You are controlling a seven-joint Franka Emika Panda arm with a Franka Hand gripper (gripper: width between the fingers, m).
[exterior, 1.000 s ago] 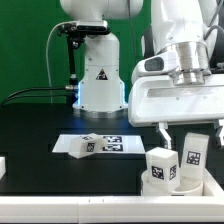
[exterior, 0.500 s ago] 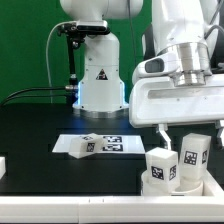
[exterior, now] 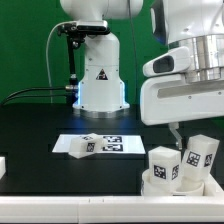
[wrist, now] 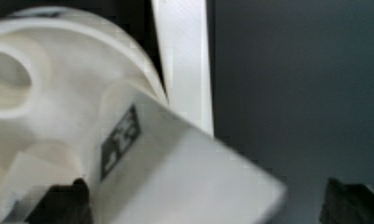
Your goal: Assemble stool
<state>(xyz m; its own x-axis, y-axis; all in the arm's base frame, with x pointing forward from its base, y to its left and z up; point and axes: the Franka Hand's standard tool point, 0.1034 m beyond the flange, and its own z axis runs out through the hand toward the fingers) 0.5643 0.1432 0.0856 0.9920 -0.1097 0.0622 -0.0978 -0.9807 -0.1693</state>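
Now: claw point(wrist: 205, 200) fully open, empty.
Hangs over two tagged legs point(exterior: 163, 166) propped on the seat point(exterior: 150, 185), table point(exterior: 40, 130) front, exterior view's right; one leg between fingers point(wrist: 59, 200), ungripped.

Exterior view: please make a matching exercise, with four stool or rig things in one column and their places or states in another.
1. round white plastic seat
2. thin flat white marker board
3. white two-finger gripper
4. white plastic leg away from the seat

A. open, above the upright legs
B. lying at one end of the marker board
C. flat on the black table
D. carrying two upright legs

Pairs: 1-D, 2-C, 3-A, 4-B.
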